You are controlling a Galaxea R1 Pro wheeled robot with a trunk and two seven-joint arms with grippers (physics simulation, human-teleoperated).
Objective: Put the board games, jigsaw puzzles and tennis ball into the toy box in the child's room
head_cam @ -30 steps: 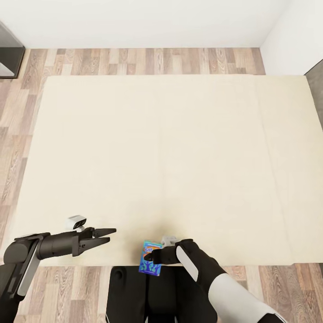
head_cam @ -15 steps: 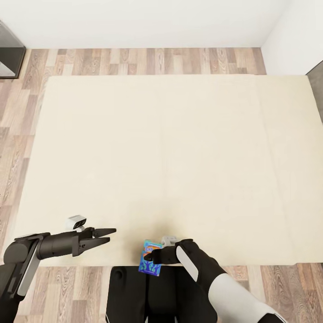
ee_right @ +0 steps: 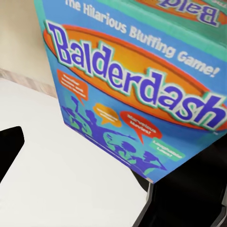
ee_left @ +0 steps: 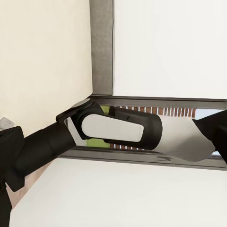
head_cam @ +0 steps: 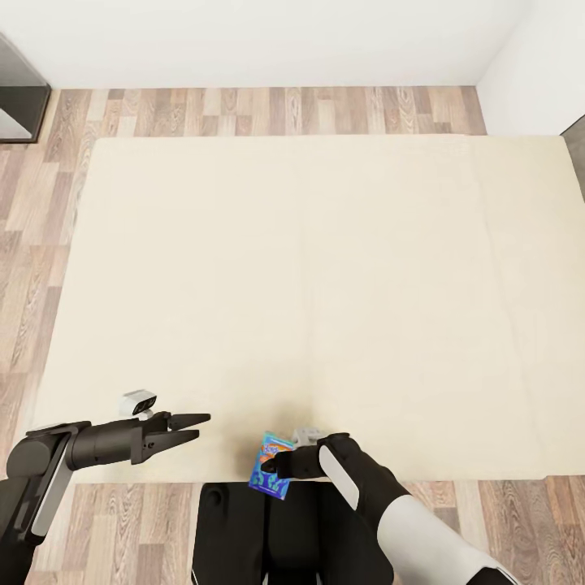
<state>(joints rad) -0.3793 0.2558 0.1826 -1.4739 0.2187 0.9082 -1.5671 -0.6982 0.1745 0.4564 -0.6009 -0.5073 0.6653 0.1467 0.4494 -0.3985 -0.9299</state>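
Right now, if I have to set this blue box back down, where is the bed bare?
Nearly all of the large cream mattress is bare, from the far wood-plank floor strip to its near edge. The crowding is at that near edge: left gripper, and right gripper holding the blue Balderdash game box.

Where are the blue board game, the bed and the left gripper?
blue board game (head_cam: 269, 476): head view, printed cover.
bed (head_cam: 325, 276): head view, bare cream top.
left gripper (head_cam: 201, 426): head view, between its fingertips.

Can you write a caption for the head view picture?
Right gripper holds a blue game box by the bed.
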